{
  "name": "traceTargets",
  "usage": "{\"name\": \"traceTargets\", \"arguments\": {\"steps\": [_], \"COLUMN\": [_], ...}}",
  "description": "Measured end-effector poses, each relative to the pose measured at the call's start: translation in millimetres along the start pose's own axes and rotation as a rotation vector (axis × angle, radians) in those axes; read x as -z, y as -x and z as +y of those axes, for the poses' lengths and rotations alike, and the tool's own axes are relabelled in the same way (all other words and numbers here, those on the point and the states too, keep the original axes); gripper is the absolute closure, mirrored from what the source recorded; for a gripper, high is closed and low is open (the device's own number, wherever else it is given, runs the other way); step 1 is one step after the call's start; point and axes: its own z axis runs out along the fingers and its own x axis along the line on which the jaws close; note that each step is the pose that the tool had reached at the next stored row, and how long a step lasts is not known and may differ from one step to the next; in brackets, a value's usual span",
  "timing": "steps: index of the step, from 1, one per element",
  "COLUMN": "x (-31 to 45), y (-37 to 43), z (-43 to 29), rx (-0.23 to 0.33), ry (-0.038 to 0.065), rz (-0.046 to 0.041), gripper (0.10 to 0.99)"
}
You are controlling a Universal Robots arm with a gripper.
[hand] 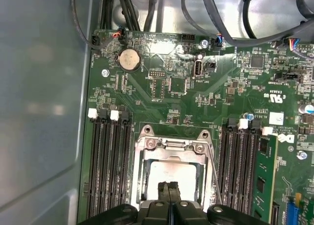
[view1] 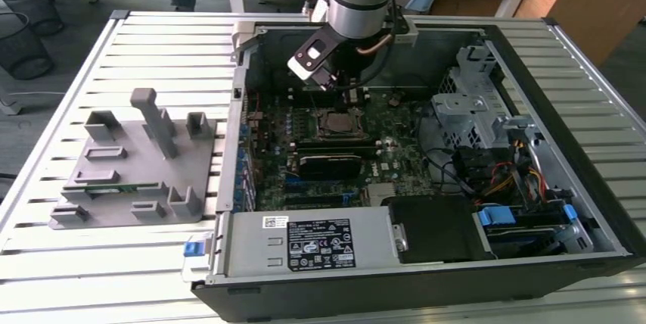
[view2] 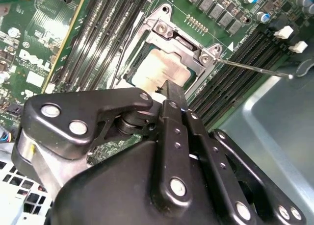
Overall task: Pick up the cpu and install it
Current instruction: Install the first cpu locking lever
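The gripper (hand: 168, 186) is seen inside the open computer case (view1: 591, 112), just over the processor socket (hand: 147, 144) of the green motherboard (hand: 162, 95). Its two black fingers (view2: 171, 117) are pressed together, with only a thin seam between them, and nothing is held between them. The cpu (hand: 179, 171) is lying flat in the socket, its silver top facing up, and is framed by the metal bracket. In both wrist views the fingertips are placed at the edge of the cpu; whether they touch it cannot be told. A thin wire lever (view2: 250, 68) is seen beside the socket, and black memory slots (hand: 110, 166) are lined up on both sides.

White print and a logo (view2: 34, 63) are marked on the board, and a small white sticker (hand: 276, 118) is attached near the logo. In the exterior view, a large black-and-white label (view1: 321, 244) is fixed on the power supply (view1: 253, 252). A grey holder (view1: 131, 165) is placed on the slatted table (view1: 60, 286), at the exterior view's left.
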Motion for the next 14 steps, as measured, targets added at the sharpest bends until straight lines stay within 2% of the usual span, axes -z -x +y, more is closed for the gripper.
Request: {"name": "traceTargets", "arguments": {"steps": [8,14], "x": [13.1,14.4], "y": [-0.7,-0.8], "z": [0.0,-0.1], "rx": [0.000,0.000], "ry": [0.000,0.000], "rz": [-0.0005,-0.0004], "gripper": [0.980,0.980]}}
